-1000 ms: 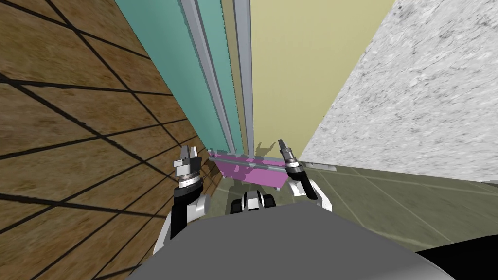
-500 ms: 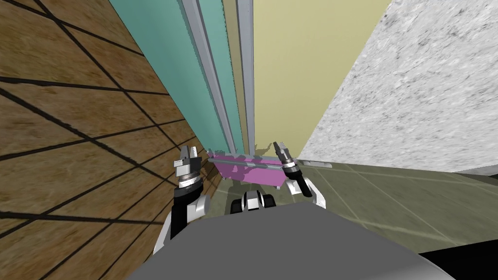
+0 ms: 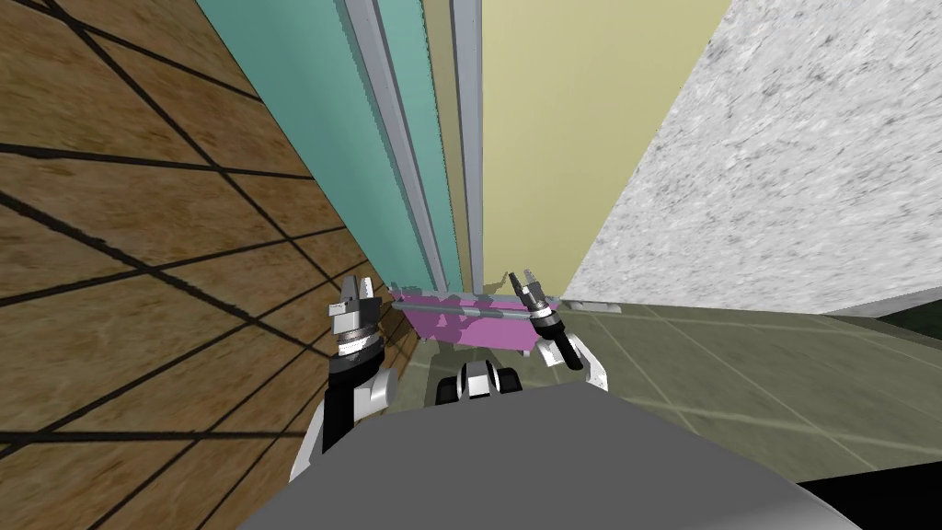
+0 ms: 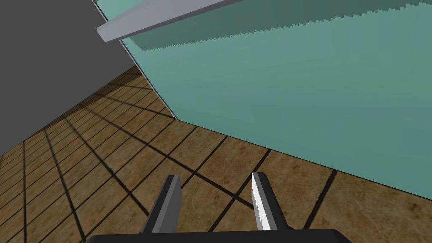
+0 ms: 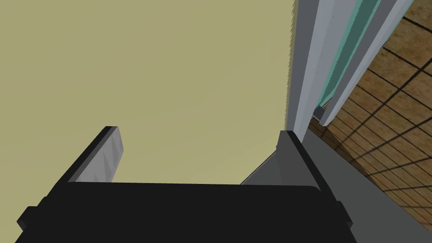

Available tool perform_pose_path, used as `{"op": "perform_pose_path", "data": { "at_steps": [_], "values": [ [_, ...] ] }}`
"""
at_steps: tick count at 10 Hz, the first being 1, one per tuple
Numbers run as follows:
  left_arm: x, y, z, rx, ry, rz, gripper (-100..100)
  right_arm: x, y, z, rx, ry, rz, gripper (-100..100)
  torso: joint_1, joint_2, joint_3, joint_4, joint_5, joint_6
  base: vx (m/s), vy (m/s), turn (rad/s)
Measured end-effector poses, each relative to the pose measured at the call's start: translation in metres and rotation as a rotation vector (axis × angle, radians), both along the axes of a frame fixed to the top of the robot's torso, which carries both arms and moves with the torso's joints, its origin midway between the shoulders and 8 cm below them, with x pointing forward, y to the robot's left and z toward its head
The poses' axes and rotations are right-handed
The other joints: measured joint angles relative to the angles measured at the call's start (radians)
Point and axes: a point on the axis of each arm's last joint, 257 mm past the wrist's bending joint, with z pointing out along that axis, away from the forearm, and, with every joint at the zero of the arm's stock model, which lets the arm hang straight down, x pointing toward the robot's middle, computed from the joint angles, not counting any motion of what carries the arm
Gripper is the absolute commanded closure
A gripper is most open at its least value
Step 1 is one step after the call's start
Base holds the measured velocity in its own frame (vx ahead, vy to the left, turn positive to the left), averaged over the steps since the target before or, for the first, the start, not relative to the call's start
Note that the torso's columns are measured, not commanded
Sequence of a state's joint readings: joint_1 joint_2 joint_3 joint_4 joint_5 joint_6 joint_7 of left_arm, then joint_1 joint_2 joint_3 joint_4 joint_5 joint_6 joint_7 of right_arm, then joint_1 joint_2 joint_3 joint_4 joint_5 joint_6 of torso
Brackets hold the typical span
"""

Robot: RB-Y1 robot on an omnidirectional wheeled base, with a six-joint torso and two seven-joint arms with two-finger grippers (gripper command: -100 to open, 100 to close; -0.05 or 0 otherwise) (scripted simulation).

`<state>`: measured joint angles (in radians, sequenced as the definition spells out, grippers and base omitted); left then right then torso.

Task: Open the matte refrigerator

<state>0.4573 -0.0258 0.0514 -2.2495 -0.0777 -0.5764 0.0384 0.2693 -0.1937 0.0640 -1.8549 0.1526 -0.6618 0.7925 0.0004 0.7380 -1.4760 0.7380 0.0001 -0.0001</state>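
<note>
The refrigerator stands right in front of me, with a teal left door (image 3: 313,120), a pale yellow right door (image 3: 552,138) and a pink bottom drawer (image 3: 465,329). Two long grey vertical handles (image 3: 466,138) run beside the gap between the doors. My right gripper (image 3: 522,281) is open at the lower end of the yellow door. In the right wrist view its fingers (image 5: 197,133) stand wide apart facing that door, and one finger (image 5: 295,156) is just below the grey handle (image 5: 310,71). My left gripper (image 3: 357,293) hangs off to the left, open with nothing between its fingers (image 4: 215,178).
A brown tiled surface (image 3: 138,230) lies left of the refrigerator. A speckled white wall (image 3: 791,166) closes in on the right. Olive floor tiles (image 3: 736,368) stretch away to the right of the drawer, whose grey bar handle (image 3: 460,311) juts out low in front of me.
My right gripper has moved left and closer to the yellow door's handle end. The head view has shifted slightly. The left arm has not moved.
</note>
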Motion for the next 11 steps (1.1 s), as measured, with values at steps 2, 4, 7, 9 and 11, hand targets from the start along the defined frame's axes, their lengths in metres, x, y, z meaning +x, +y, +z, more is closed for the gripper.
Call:
{"op": "perform_pose_path", "data": {
  "at_steps": [2,4,7,9,11],
  "values": [
    [0.000,0.000,0.000,0.000,0.000,0.000,0,0.004,0.010,-0.008,-0.074,-0.017,-0.015,-100,0.000,0.000,0.000,0.000,0.000,0.000,0.007,0.060,-0.105],
    [0.000,0.000,0.000,0.000,0.000,0.000,0,0.005,0.017,-0.016,-0.148,-0.036,-0.029,-100,0.000,0.000,0.000,0.000,0.000,0.000,0.007,0.046,-0.020],
    [0.000,0.000,0.000,0.000,0.000,0.000,0,0.009,0.026,-0.024,-0.232,-0.058,-0.052,-100,-0.001,0.000,0.000,0.000,0.000,0.000,0.011,0.045,-0.107],
    [0.000,0.000,0.000,0.000,0.000,0.000,0,0.012,0.033,-0.033,-0.302,-0.078,-0.065,-100,0.000,0.000,0.000,0.000,0.000,0.000,0.016,0.055,-0.122],
    [0.000,0.000,0.000,0.000,0.000,0.000,0,0.013,0.040,-0.042,-0.371,-0.098,-0.078,-100,0.000,0.000,0.000,0.000,0.000,0.000,0.009,0.043,-0.027]
  ]
}}
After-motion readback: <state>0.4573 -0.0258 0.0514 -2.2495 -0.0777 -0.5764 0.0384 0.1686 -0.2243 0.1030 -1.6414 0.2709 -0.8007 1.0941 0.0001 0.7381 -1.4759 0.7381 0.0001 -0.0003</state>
